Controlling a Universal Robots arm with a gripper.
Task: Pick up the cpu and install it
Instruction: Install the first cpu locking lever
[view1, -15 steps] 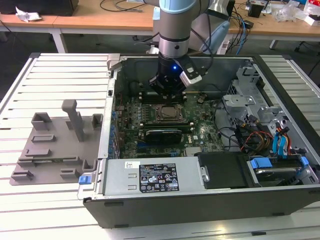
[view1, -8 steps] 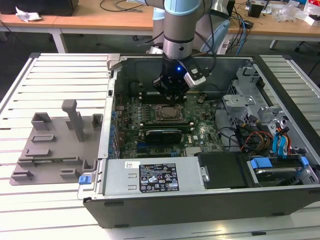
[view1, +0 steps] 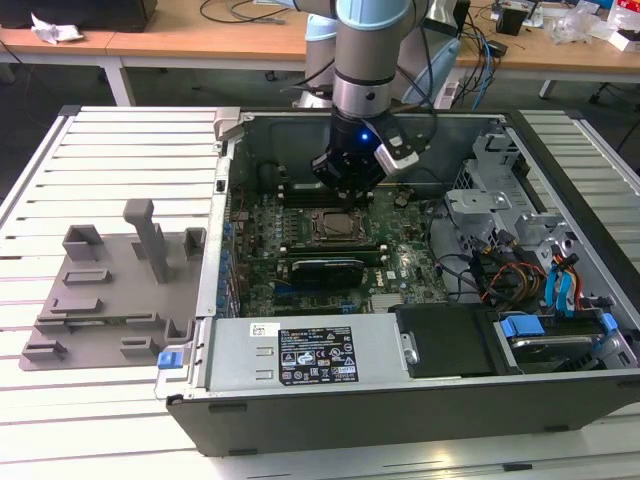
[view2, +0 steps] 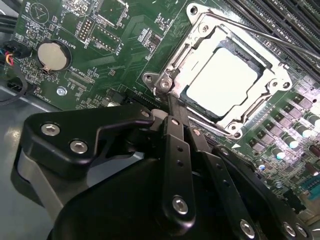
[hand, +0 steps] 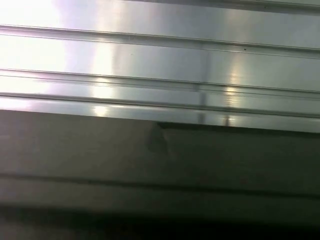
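The cpu (view2: 225, 80), a flat square chip with a bright silvery top, lies seated inside the metal-framed socket (view2: 170, 70) on the green motherboard. The socket's frame is down around it. My gripper (view2: 175, 107) hovers just beside one corner of the socket, its two black fingers (view2: 176, 135) pressed together with nothing between them. In the exterior view the gripper (view1: 348, 195) hangs inside the open computer case, just above the far edge of the socket (view1: 335, 228).
A grey plastic fixture tray (view1: 110, 290) lies on the slatted table at the exterior view's left. Inside the case are the power supply (view1: 310, 355), a drive cage (view1: 480, 215), cables (view1: 510, 275) and a coin battery (view2: 52, 56). Metal slats (hand: 160, 65) show in the first wrist view.
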